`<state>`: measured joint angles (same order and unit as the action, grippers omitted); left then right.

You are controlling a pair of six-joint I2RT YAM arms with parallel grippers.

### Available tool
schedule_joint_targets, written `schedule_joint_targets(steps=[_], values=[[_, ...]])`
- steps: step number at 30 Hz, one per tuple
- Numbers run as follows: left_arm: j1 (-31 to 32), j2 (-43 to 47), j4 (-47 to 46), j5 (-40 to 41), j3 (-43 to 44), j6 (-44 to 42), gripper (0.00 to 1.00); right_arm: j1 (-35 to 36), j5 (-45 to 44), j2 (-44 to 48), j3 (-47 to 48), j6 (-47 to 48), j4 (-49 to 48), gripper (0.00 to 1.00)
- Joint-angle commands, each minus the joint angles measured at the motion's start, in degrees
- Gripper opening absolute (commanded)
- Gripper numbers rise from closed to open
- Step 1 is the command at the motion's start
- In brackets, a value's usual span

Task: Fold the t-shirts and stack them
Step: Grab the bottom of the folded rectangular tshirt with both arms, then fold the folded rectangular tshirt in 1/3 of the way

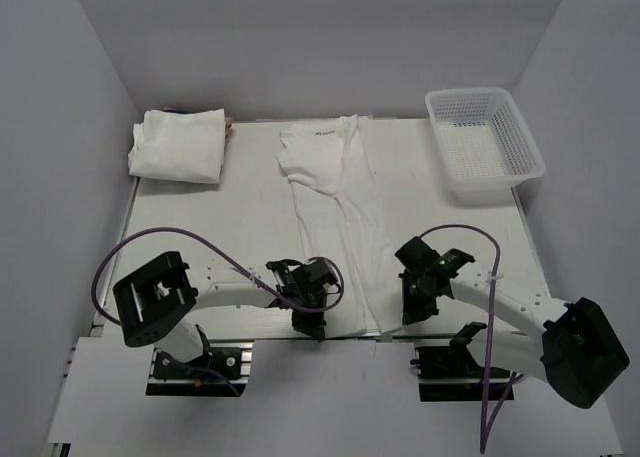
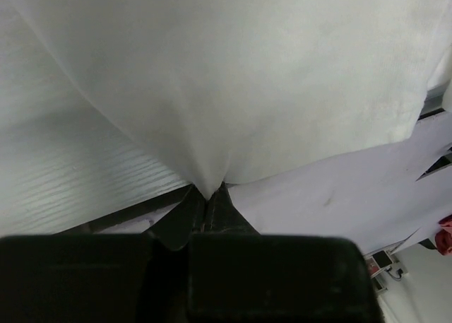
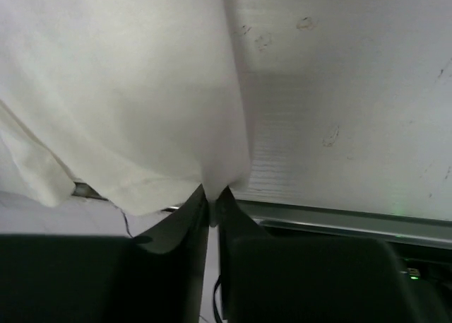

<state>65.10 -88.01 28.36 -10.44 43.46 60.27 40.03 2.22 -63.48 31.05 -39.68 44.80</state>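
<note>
your left gripper [image 2: 208,196]: fingers are pinching tight on the near hem of the long t-shirt [image 1: 335,207], which is lying down the middle of the table [image 1: 250,217]. your right gripper [image 3: 212,196]: clamping the hem's other corner. folded bundle [image 1: 180,145]: sitting far left.

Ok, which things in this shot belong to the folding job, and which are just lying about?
Part of the job:
- long t-shirt, laid down the middle of the table
- folded bundle, far left corner
- left gripper and right gripper, each pinching the long t-shirt's near edge

Just lying about:
- white mesh basket, far right corner
</note>
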Motion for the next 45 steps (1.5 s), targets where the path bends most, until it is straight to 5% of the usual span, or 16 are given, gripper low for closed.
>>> schedule_joint_targets(steps=[1,3,11,25,34,45], values=[[0.47,-0.50,1.52,-0.11,1.53,-0.15,0.00,-0.48,-1.25,0.11,0.33,0.65,-0.50,0.10],[0.47,0.28,3.27,-0.11,4.07,-0.15,0.00,-0.48,-1.60,0.64,1.47,1.36,-0.24,0.00],[-0.94,6.09,5.83,5.14,10.50,0.55,0.00,-0.48,-1.95,3.02,9.55,4.52,-1.47,0.00],[-17.10,6.18,6.88,20.62,19.02,1.26,0.00,-4.26,-16.54,-16.22,35.11,6.72,-3.84,0.00],[-27.74,-3.30,4.50,18.69,31.15,-8.50,0.00,-8.91,-18.04,-29.41,50.67,9.97,-7.79,0.00],[-36.62,-12.62,-2.95,12.21,34.49,-12.55,0.00,-12.78,-14.79,-46.98,65.19,11.56,-8.94,0.00]])
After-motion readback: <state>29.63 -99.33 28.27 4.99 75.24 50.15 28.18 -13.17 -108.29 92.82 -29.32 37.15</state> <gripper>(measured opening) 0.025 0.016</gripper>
